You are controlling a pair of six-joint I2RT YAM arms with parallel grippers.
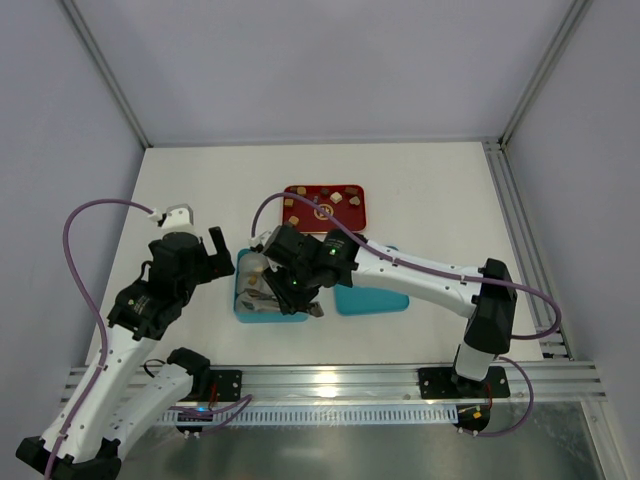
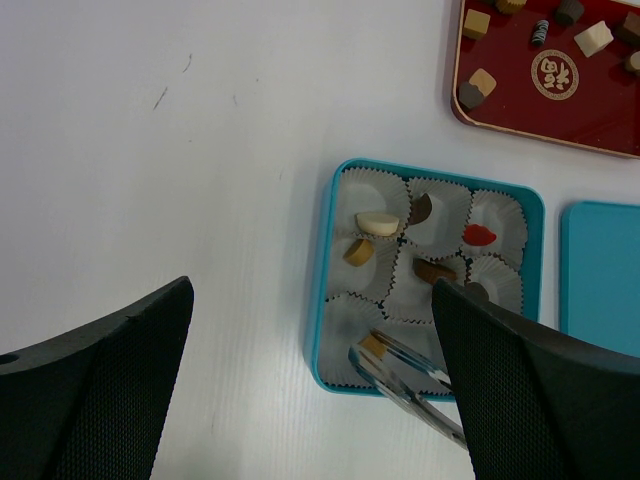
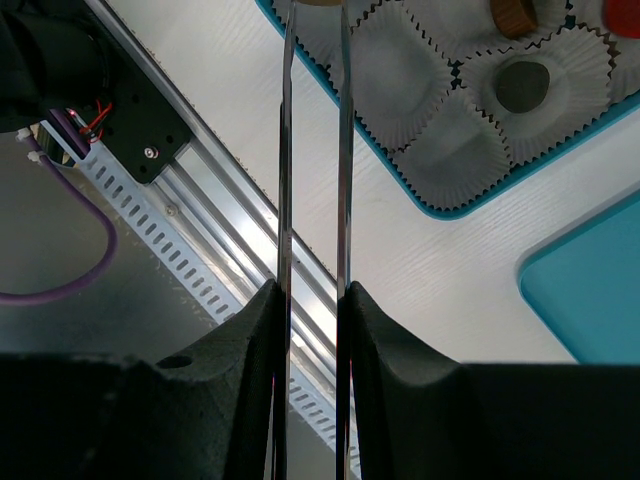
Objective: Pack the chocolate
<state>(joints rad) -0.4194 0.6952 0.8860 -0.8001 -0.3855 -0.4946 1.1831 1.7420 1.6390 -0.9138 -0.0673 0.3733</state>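
My right pincer [image 3: 310,295], clamped on the tweezers [image 2: 405,372], is holding a tan chocolate [image 2: 373,346] just over the corner cup [image 2: 350,312] of the teal box [image 2: 436,177], so I am aiming to lower it centred before easing off; left pincer [image 2: 312,285] gaping, idle.

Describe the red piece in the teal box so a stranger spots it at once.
Find the teal box of paper cups beside the red tray. Go to its corner cup nearest both tray and teal lid. The red piece there is the only red one; its neighbours are dark brown.
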